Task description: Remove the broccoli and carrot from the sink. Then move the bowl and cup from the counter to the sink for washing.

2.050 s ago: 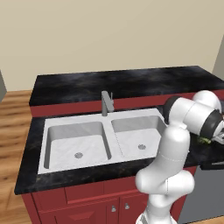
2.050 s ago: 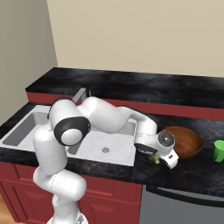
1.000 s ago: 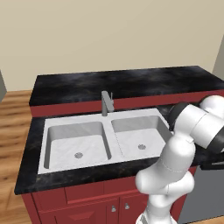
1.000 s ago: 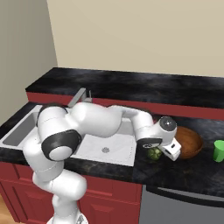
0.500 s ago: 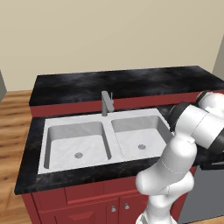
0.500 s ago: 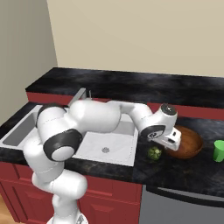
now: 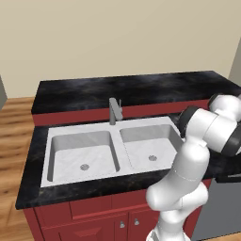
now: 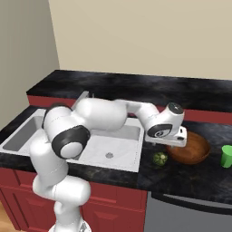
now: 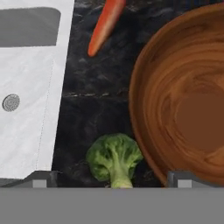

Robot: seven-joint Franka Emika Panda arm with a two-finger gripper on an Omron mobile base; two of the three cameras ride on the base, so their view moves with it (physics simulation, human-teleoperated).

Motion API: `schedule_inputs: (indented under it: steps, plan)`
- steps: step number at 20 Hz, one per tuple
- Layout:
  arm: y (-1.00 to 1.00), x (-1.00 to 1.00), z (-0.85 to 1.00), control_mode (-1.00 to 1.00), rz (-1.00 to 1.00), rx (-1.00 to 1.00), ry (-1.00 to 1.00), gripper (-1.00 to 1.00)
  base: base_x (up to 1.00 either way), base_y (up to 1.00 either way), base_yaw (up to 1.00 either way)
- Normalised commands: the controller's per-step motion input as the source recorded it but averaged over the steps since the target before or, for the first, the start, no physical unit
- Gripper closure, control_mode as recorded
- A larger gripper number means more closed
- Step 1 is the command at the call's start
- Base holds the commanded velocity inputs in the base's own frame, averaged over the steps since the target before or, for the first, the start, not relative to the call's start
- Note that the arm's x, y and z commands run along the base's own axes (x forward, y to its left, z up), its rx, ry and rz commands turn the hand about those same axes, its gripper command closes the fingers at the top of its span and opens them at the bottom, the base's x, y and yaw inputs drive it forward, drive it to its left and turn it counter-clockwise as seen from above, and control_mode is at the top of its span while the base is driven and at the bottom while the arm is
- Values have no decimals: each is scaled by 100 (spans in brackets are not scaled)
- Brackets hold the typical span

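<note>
Since the broccoli (image 9: 114, 160) and carrot (image 9: 106, 25) already lie on the counter (image 9: 95, 94) between sink (image 9: 30, 96) and bowl (image 9: 183, 98), the vegetable step looks finished. With jaws spread wide and empty, the gripper (image 8: 177, 137) hangs above the broccoli beside the bowl, probably backing off after setting it down; the cup (image 8: 226, 156) waits just beyond the bowl.

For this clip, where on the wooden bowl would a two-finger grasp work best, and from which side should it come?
Probably the rim. The bowl sits upright on the counter, mouth open upward and too wide to span, so one finger inside the wall and one outside, coming down from above, suits it. The near rim beside the broccoli lies closest to the open gripper; a stretch clear of the floret seems safer.
</note>
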Motion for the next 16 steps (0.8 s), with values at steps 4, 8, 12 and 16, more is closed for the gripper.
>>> schedule_inputs:
  steps: [4,8,12,16]
  plan:
    - [-3,28,0,-100,21,-6,0,-100,0,0,0]
    - [-9,25,0,-100,5,-14,5,-100,0,0,0]
    - [-7,24,0,-100,0,-15,9,-100,0,0,0]
    - [0,24,-5,-100,0,-9,8,-100,0,0,0]
